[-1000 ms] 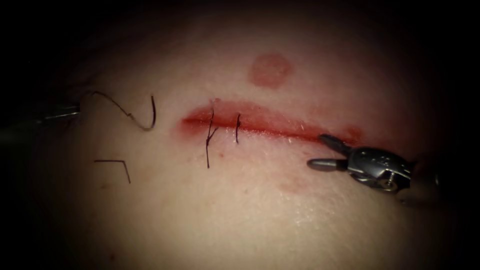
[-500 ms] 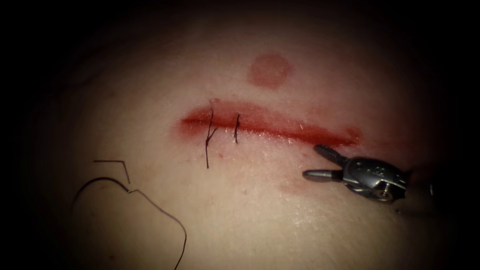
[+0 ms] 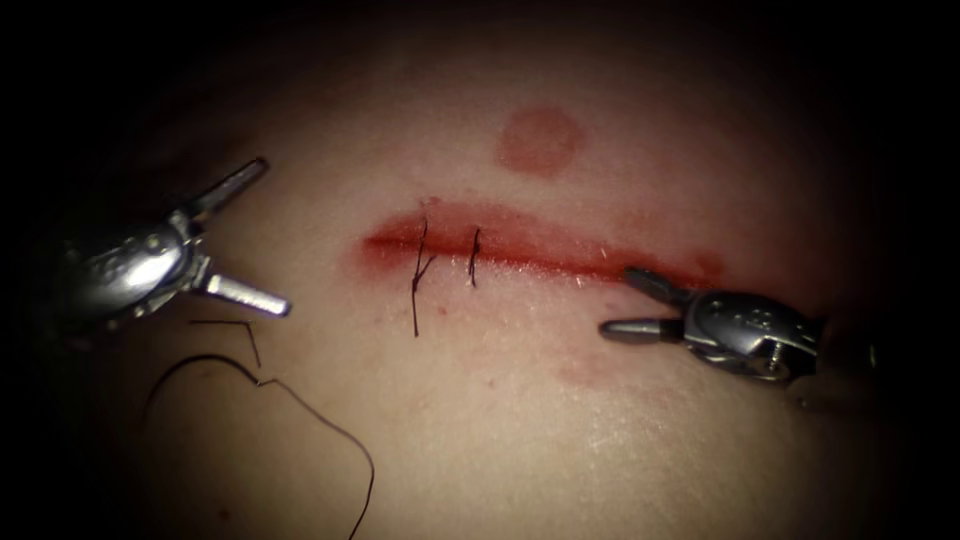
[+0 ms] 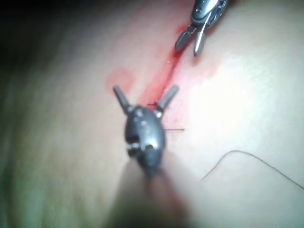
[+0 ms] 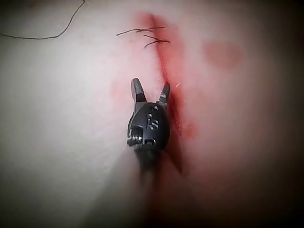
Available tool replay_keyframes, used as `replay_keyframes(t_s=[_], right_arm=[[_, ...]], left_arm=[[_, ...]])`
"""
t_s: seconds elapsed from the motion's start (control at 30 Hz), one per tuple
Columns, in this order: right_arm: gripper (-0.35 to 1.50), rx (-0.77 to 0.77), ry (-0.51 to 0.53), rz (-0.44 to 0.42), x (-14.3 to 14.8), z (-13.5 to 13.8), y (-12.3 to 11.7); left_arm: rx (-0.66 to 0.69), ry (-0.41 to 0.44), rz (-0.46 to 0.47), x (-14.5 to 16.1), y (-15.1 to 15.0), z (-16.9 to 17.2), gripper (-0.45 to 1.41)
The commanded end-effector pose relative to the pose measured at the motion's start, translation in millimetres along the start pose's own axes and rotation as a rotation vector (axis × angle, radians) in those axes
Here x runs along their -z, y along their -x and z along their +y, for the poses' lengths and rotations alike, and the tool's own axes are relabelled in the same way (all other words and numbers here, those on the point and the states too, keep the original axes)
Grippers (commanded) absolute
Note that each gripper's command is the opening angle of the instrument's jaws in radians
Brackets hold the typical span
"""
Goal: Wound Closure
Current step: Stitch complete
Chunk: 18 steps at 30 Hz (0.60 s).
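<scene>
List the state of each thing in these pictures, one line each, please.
Left arm's metal claw: open, holding nothing.
Right arm's metal claw: open, holding nothing, at the cut's right end.
Long red cut in the tissue: open, two stitches at its left end.
Two dark stitches: across the cut.
Loose dark curved thread: lying on the tissue, unheld.

The left tool (image 3: 262,238) is hovering well left of the cut (image 3: 540,250), jaws spread, gripping nothing. The right tool (image 3: 622,302) is sitting at the cut's right end, jaws apart, empty. Loose thread (image 3: 300,410) is lying below-left of the cut.
</scene>
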<state>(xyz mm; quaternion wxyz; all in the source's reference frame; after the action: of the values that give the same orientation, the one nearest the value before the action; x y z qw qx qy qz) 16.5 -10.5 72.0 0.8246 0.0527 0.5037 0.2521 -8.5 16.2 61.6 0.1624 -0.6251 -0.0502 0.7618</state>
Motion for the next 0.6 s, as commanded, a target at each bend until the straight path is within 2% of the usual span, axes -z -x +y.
replay_keyframes(t_s=[0.03,0.2,0.3,0.33,0.43,0.6], right_arm=[[1.48,0.041,-0.028,0.016,-1.8,-0.6,-0.7],[1.46,0.149,-0.061,0.033,-2.0,-0.7,-2.9],[1.43,0.236,-0.057,0.031,-1.3,-0.5,-4.5],[1.41,0.256,-0.057,0.031,-1.0,-0.9,-5.1],[1.41,0.267,-0.062,0.038,-0.5,-1.8,-5.7],[1.41,0.272,-0.047,0.068,-0.1,-1.8,-6.3]], left_arm=[[-0.021,0.017,0.018,-2.0,1.3,-0.3,1.06],[-0.054,0.091,0.016,-3.4,3.4,-0.1,0.98],[-0.071,0.128,0.011,-3.2,4.5,0.8,0.89],[-0.070,0.143,0.019,-2.6,4.6,1.3,0.81],[-0.060,0.163,0.027,-1.3,4.4,1.6,0.56],[-0.052,0.167,0.033,-0.8,3.6,1.4,0.49]])
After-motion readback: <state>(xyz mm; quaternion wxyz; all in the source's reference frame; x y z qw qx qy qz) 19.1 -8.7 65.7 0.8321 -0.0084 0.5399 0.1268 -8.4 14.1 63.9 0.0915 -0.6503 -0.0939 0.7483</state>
